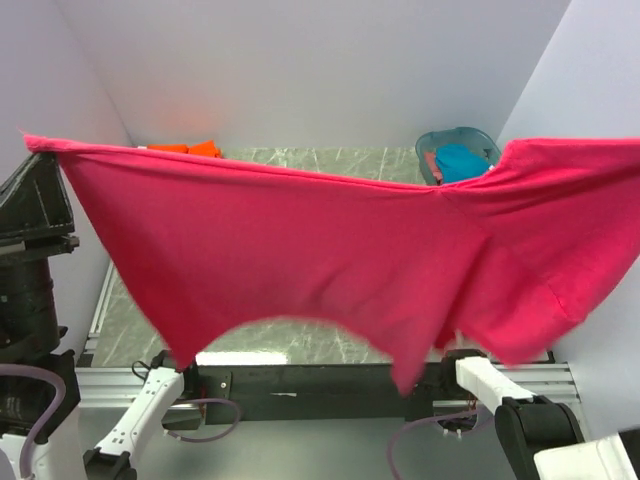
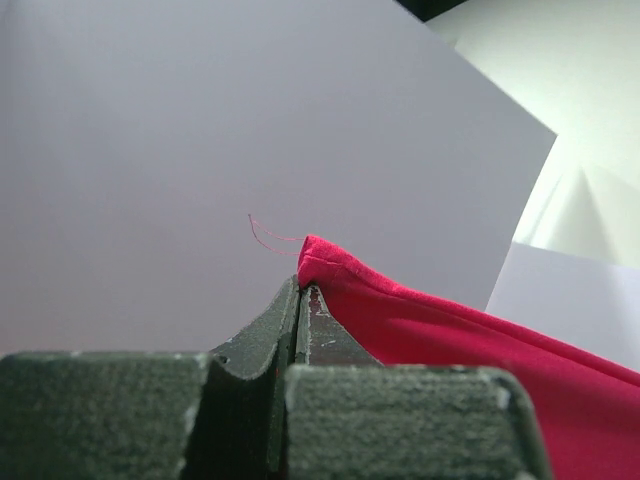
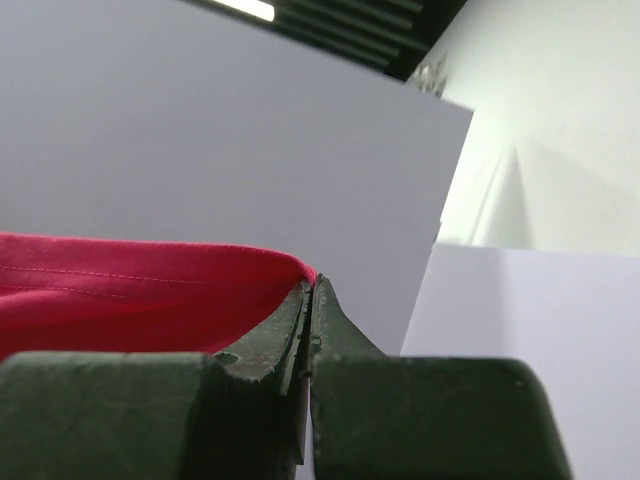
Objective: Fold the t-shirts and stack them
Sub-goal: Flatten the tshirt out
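The magenta-red t-shirt (image 1: pixel 300 250) hangs spread wide in the air above the table, stretched between both arms, and it hides most of the tabletop. My left gripper (image 2: pixel 303 287) is shut on its left corner (image 2: pixel 318 250), high at the far left (image 1: pixel 42 160). My right gripper (image 3: pixel 311 283) is shut on the hemmed edge (image 3: pixel 280 262) at the other end, past the right edge of the top view. An orange t-shirt (image 1: pixel 190 149) lies at the back left of the table. A teal-blue t-shirt (image 1: pixel 460 162) sits in the basket.
The translucent teal basket (image 1: pixel 456 134) stands at the back right corner. White walls close in the table (image 1: pixel 330 160) on the left, back and right. Both arm bases and cables sit along the near edge.
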You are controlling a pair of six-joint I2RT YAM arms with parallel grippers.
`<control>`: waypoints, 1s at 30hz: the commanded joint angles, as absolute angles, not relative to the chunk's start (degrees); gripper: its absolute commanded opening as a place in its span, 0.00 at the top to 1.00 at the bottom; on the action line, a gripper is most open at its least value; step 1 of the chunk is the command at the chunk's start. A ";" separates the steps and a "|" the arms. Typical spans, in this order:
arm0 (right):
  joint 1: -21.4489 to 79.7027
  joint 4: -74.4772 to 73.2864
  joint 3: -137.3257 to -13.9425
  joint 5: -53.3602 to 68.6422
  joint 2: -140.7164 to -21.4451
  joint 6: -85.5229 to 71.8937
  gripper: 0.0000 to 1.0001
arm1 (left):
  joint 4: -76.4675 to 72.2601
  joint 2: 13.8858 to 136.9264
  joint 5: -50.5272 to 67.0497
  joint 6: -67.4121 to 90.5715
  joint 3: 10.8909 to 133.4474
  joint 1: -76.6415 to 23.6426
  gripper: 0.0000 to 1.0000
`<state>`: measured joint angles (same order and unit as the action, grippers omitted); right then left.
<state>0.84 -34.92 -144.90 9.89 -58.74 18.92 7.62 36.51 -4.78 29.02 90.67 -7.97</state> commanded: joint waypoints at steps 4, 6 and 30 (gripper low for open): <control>0.44 -33.66 -131.77 9.13 -62.58 20.48 1.00 | 6.95 37.35 -6.77 28.21 81.84 -7.91 1.00; 0.53 -32.87 -125.27 10.36 -62.67 20.92 1.00 | 5.63 37.79 -6.94 27.95 76.07 -7.91 0.99; 4.74 -22.49 -111.16 16.88 -123.47 23.82 1.00 | 8.08 113.72 -14.06 21.18 81.99 -7.65 1.00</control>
<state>3.11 -20.03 -102.59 20.47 -123.35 24.91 5.50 112.38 -10.79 23.18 75.70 -7.94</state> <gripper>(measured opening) 0.007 0.013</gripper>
